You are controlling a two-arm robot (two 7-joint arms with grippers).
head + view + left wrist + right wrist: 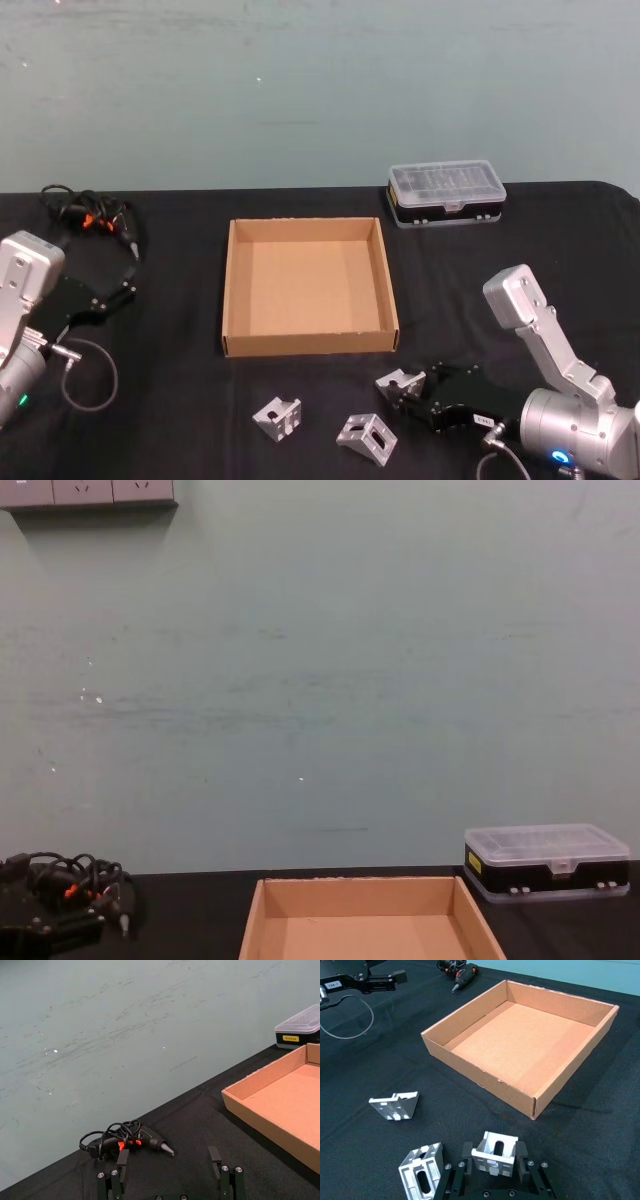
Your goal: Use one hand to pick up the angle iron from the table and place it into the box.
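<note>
Three silver angle irons lie on the black table (180,400) in front of the box. My right gripper (408,392) is low at the front right, shut on the rightmost angle iron (400,382). In the right wrist view, that angle iron (495,1154) sits squeezed between the two black fingers (467,1156). The other two angle irons (277,417) (366,437) lie loose to its left. The tan cardboard box (236,290) stands empty just behind them. My left gripper (169,1160) is parked at the far left, open and holding nothing.
A black case with a clear lid (446,193) stands behind the box to the right. A black corded tool with orange marks (95,218) lies at the back left, near the left arm. A teal wall rises behind the table.
</note>
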